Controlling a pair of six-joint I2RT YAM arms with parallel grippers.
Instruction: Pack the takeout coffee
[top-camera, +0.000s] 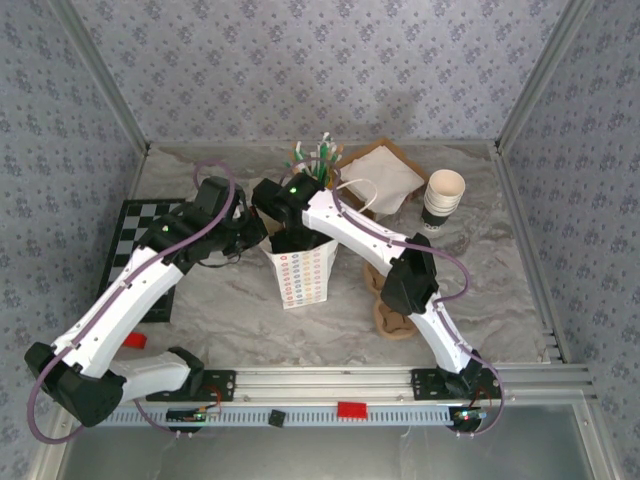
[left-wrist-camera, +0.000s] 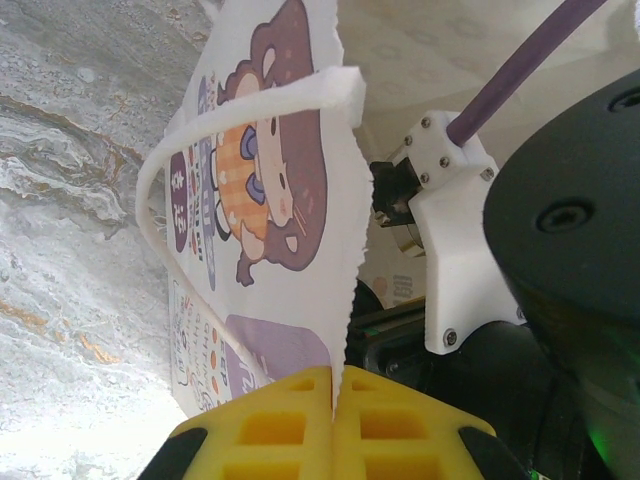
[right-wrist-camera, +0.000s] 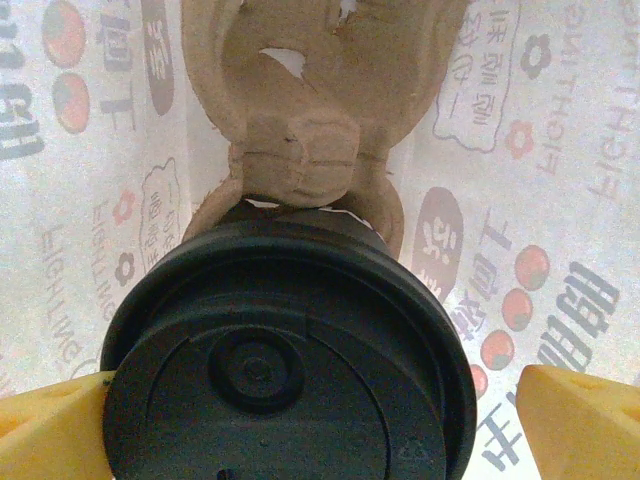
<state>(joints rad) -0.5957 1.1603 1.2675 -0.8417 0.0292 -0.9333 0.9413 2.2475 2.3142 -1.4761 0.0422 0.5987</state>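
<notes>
The left pincer (left-wrist-camera: 333, 400) is clenched on the top edge of the paper bag (left-wrist-camera: 270, 190), its yellow fingers pressed together on the sheet. The right pincer (right-wrist-camera: 320, 425) is down inside that bag, released, with its jaws spread either side of the black-lidded coffee cup (right-wrist-camera: 280, 370). A brown pulp carrier (right-wrist-camera: 300, 150) wraps around the cup. The bag stands upright mid-counter (top-camera: 480, 290), and a stack of paper cups (top-camera: 443, 200) stands well to its right.
</notes>
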